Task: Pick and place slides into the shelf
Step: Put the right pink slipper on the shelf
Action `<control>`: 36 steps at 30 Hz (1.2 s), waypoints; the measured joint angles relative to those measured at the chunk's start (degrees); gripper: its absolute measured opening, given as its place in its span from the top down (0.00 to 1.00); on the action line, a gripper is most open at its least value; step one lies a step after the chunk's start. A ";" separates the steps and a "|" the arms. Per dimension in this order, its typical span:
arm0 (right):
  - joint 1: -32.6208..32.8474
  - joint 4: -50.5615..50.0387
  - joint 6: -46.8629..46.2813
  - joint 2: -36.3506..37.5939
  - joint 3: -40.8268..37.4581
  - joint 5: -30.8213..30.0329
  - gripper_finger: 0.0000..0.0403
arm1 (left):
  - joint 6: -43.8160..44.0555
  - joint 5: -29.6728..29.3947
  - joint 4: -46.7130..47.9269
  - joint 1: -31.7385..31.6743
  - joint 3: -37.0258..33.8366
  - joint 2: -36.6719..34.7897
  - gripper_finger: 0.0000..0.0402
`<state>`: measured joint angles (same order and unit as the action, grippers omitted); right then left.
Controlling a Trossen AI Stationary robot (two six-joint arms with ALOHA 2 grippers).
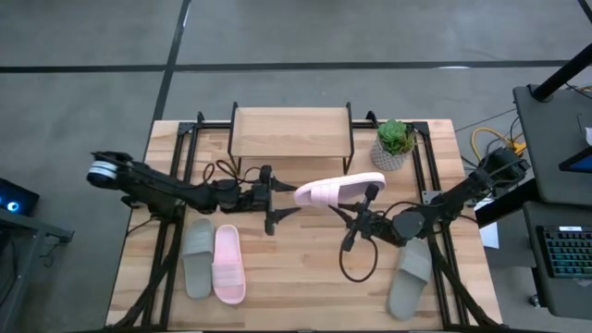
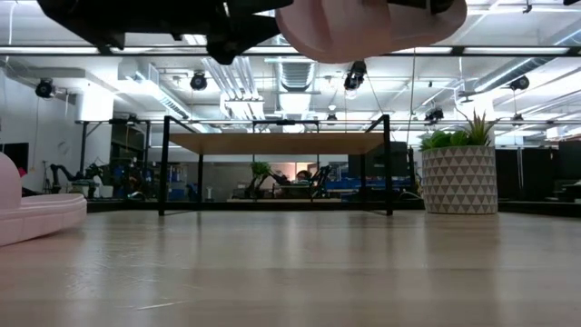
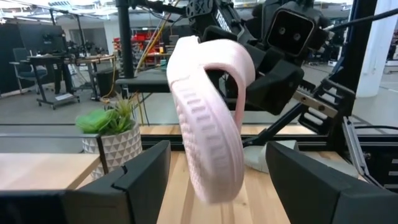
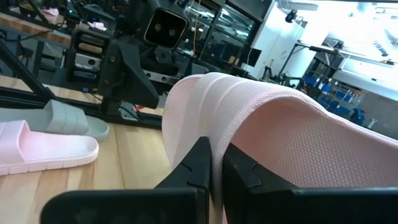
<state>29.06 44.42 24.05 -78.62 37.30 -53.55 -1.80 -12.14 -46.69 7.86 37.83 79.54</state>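
**Pink slide held in the air in front of the shelf**

From above, you see the right gripper [image 1: 368, 196] clamped on a pink slide [image 1: 339, 190], lifted just in front of the shelf [image 1: 290, 131]. Your left gripper [image 1: 277, 199] sits beside that slide's toe end, fingers spread and holding nothing. A grey slide [image 1: 197, 256] and the second pink slide [image 1: 228, 263] lie side by side well in front of the shelf, to its left; another grey slide [image 1: 410, 276] lies to its front right. A potted plant [image 1: 395, 142] stands just right of the shelf.

At table height, you see the held slide [image 2: 368, 27] hanging above and nearer than the shelf [image 2: 277, 143].

From your left wrist, the slide [image 3: 208, 118] stands between the parted fingers [image 3: 140, 174], untouched.

From your right wrist, the fingers [image 4: 202, 163] pinch its strap [image 4: 249, 118].
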 joint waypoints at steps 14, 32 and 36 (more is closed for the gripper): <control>0.02 -0.01 0.01 -0.01 -0.02 0.46 0.97 | -0.15 -0.29 -0.02 -0.82 1.80 2.51 0.38; 0.04 -0.07 0.63 -0.01 0.81 2.42 0.97 | -3.66 -0.61 -0.09 -2.03 1.83 2.21 0.95; 0.04 -0.07 0.59 -0.01 0.81 2.56 0.97 | -4.39 -0.53 0.20 -2.14 1.84 2.17 0.96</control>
<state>29.10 44.36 24.64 -78.63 38.11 -50.98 -6.19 -12.67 -46.49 5.71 39.67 81.71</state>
